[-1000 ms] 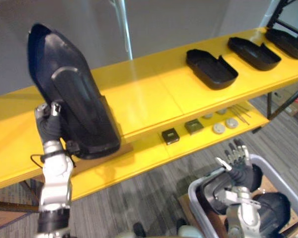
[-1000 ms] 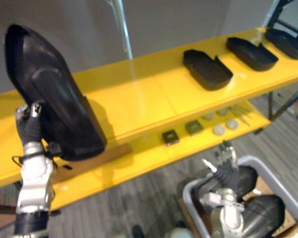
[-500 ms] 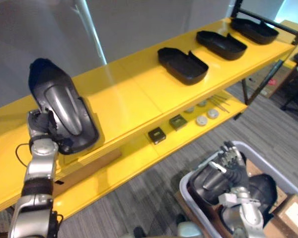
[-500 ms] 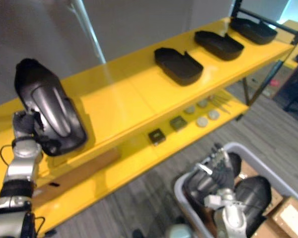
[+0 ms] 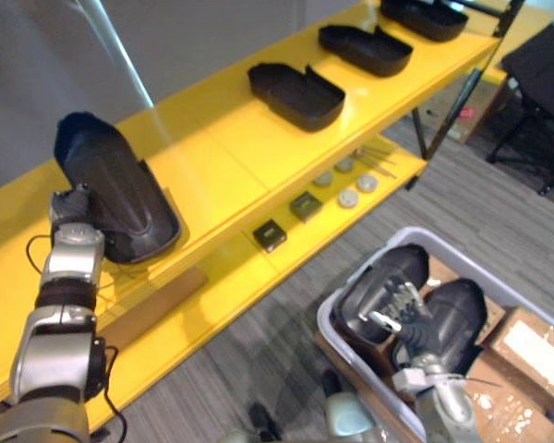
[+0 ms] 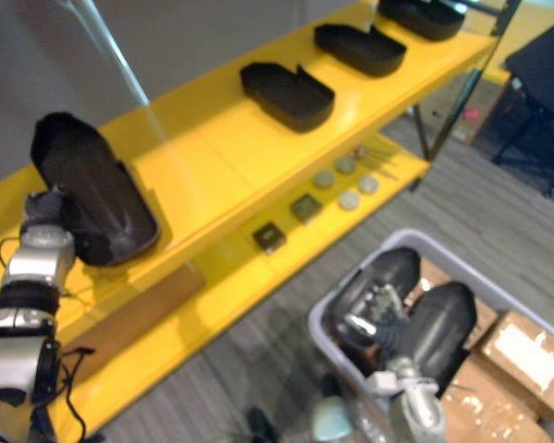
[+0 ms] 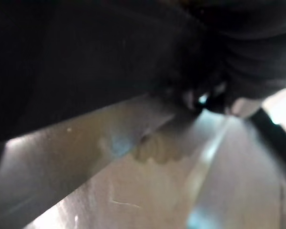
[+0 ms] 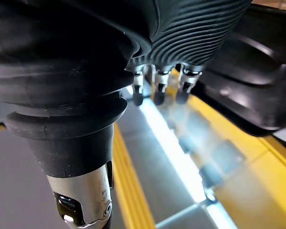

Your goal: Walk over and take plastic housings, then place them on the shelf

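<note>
Head views: a long black plastic housing lies on the top board of the yellow shelf, towards its left end, hollow side up; the left hand is against the housing's near edge, its fingers hidden behind the part, so I cannot tell whether it grips or merely touches it; three more housings sit apart from one another in a row along the same board to the right, hollow side up; on the lower board lie small square and round parts and, further left, a wooden board; on the grey floor stands a grey bin with two housings inside it; the right hand hovers over the bin, fingers loose and spread, holding nothing; cardboard boxes stand inside the bin too.

Left wrist view: the dark bulk of the housing and the hand's ribbed cover fill the upper part, with a pale glossy surface below; the fingers cannot be made out here.

Right wrist view: the right hand's dark-tipped fingers reach out straight from under the ribbed cover, open and holding nothing; a black housing shows just beside them, with yellow surfaces beyond.
</note>
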